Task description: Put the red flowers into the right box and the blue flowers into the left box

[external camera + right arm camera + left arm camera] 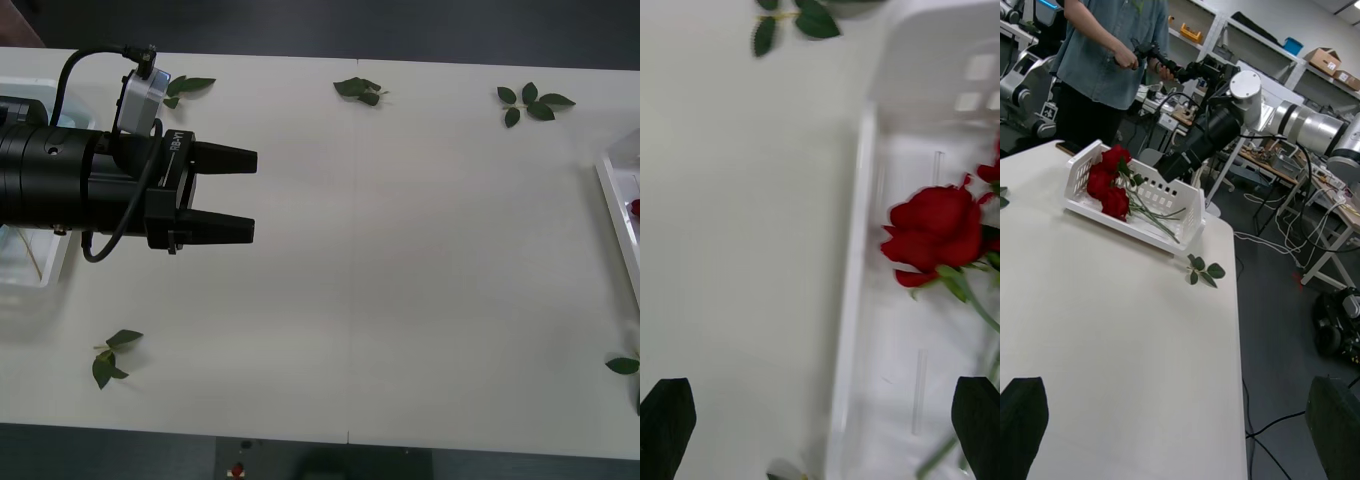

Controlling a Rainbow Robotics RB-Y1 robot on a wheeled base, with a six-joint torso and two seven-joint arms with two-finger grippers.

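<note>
Left gripper (250, 195) spread (empty) beside left box (30, 275), red flowers (1107, 182) in right box (1161, 234).

1. A white table (400, 250) carries loose green leaf sprigs: three along its far edge (358, 90), one near the front-left corner (110, 357).
2. Shelving with cardboard boxes (1324, 58) lines the workshop wall behind it.

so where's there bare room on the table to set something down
The wide middle of the table is bare, from the open left gripper across to the right box. Leaf sprigs dot only the edges. The right box is crowded with red flowers.
</note>
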